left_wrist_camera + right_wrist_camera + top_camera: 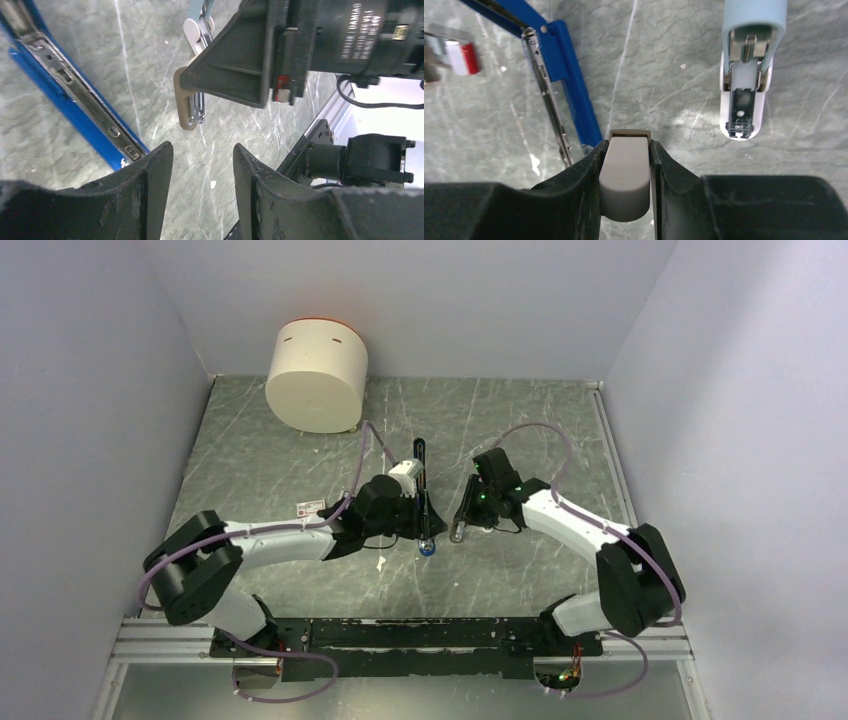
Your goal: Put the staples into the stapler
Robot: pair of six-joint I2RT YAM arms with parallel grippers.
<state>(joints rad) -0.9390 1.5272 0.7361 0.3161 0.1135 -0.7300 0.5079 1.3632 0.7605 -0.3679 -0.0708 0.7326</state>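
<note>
The stapler (421,475) lies open on the marble table, its blue body (75,117) and bare silver channel (80,95) at the left of the left wrist view. My left gripper (202,150) hangs just beside it, open, with only table between its fingers. The right gripper (651,160) is shut on a small tan oblong piece (625,175), close to the stapler's blue body (571,95). That piece (187,107) also shows ahead of the left fingers. The staples' red box with its white label (312,508) lies just beyond the left forearm. No loose staple block shows.
A pale-blue oblong piece (746,65) lies on the table ahead and right of the right gripper. A large white cylinder (318,375) stands at the back left. Grey walls close the table on three sides, and the arm bases' rail (400,635) runs along the near edge.
</note>
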